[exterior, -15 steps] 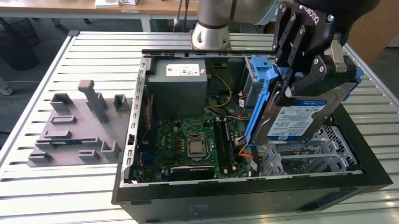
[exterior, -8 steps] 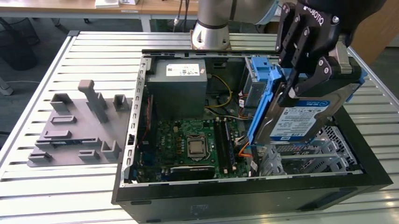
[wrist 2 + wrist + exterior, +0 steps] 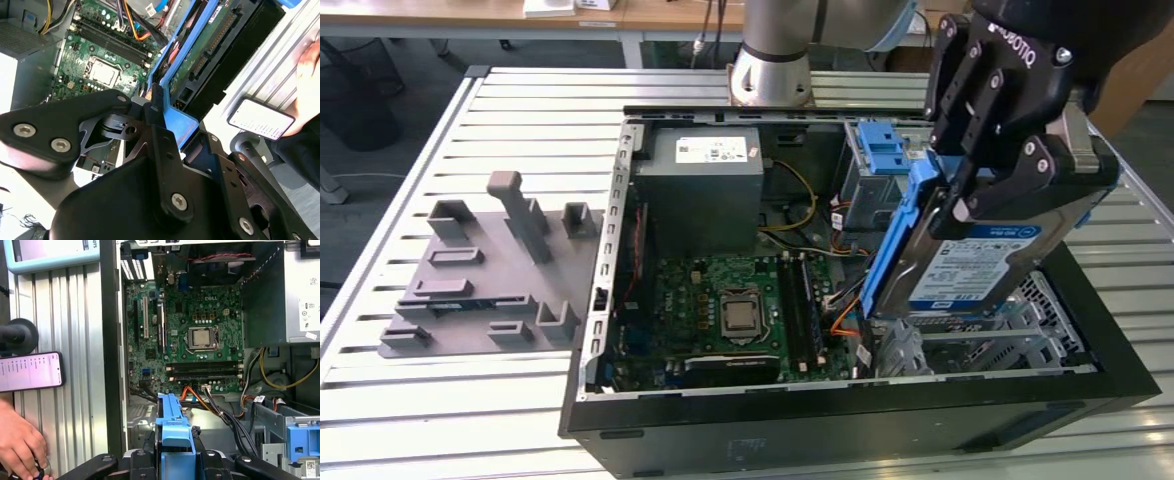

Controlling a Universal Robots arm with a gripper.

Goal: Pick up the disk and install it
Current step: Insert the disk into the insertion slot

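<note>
My gripper [image 3: 983, 205] is shut on the disk [image 3: 971, 268], a silver drive with a blue-and-white label in a blue bracket. The disk hangs on edge, tilted, above the right side of the open computer case [image 3: 854, 415], just over the metal cage at the case's front right. In the second wrist view the disk's blue bracket [image 3: 176, 75] and green circuit side run out from the gripper [image 3: 150, 107]. In the first wrist view the bracket [image 3: 172, 427] sticks out between the black fingers [image 3: 222, 465], over the case floor beside the motherboard [image 3: 195, 335].
A grey drive bay with a blue latch piece [image 3: 883, 150] stands at the case's back right. The power supply [image 3: 707, 190] and loose cables lie close by. A grey fixture [image 3: 494, 270] sits on the slatted table at the exterior view's left. A person's hand [image 3: 20, 445] and a phone [image 3: 30, 371] are beside the case.
</note>
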